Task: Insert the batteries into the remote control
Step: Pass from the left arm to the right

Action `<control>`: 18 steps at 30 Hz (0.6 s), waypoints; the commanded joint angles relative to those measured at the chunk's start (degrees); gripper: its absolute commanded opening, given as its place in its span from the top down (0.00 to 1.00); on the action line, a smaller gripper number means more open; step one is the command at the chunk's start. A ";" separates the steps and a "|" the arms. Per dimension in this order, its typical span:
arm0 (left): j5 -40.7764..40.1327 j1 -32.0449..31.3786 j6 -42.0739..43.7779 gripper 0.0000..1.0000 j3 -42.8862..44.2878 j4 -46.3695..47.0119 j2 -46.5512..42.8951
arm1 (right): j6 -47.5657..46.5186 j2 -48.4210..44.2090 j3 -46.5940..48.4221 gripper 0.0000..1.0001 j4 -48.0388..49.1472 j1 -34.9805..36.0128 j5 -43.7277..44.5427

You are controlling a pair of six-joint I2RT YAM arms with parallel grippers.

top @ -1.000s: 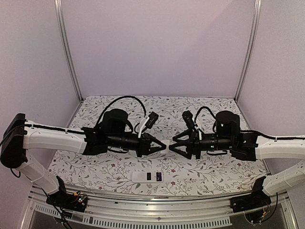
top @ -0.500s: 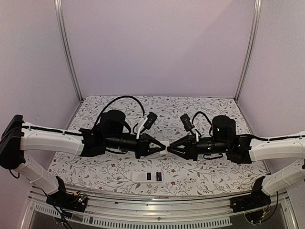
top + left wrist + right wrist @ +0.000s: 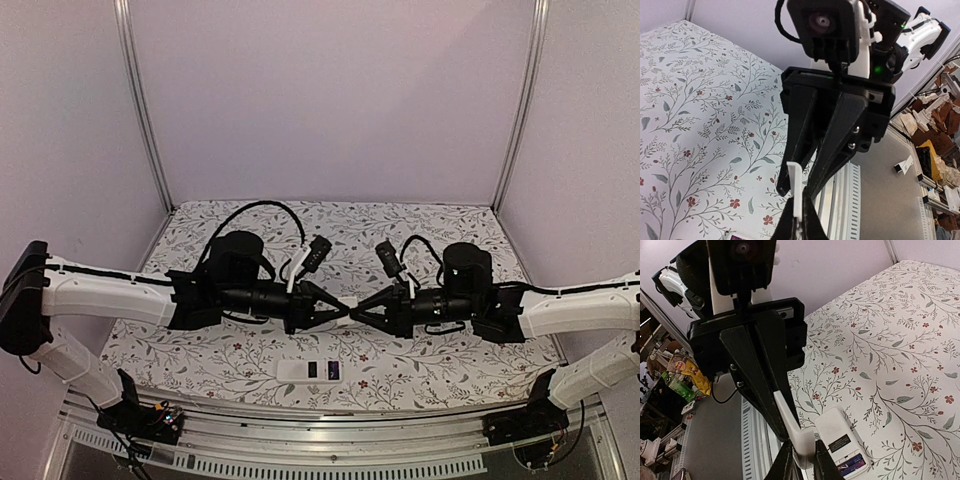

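Note:
The remote control [image 3: 311,370] lies back up on the floral cloth near the front edge. Its compartment stands uncovered and the dark batteries [image 3: 851,465] sit side by side inside the white body [image 3: 836,432]. Above it, a thin white battery cover [image 3: 790,422] hangs in the air between both arms. My left gripper [image 3: 801,220] is shut on one end of the cover [image 3: 796,187]. My right gripper [image 3: 802,457] is closing on the cover's curved end, its fingers at both sides. In the top view the two grippers [image 3: 335,312] [image 3: 358,313] meet tip to tip.
An aluminium rail [image 3: 330,415] runs along the table's near edge just below the remote. Pale walls with metal posts [image 3: 145,110] close in the back and sides. Boxes and clutter [image 3: 935,160] lie off the table.
My right gripper has moved left to meet the left one, and its jaws are closing from half open onto the white cover. The left gripper has stayed shut and nearly still.

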 commanded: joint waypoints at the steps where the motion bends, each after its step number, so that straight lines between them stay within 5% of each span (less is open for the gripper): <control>1: 0.70 -1.10 1.13 1.00 -0.27 0.44 -0.73 | -0.96 0.15 0.07 0.90 1.75 -0.28 -2.24; 5: 1.13 -1.12 1.22 1.00 -0.14 0.24 -0.15 | -0.47 0.80 0.57 1.00 1.88 -0.28 -3.98; 10: 0.52 -1.07 2.58 1.00 -0.28 -1.25 -0.50 | 1.59 0.63 0.14 1.00 1.81 -0.28 -4.68; 12: -0.52 -1.10 3.61 0.83 -0.26 -2.55 -0.78 | 2.53 0.39 0.05 1.00 1.69 -0.28 -4.86; 15: -3.93 -1.06 7.34 0.45 0.09 -6.10 -1.87 | 3.98 0.47 0.26 1.00 0.08 -0.36 -4.80; 18: -8.87 -1.19 13.37 0.29 0.22 -11.38 -4.47 | 4.89 0.44 0.65 1.00 -3.59 -0.65 -4.03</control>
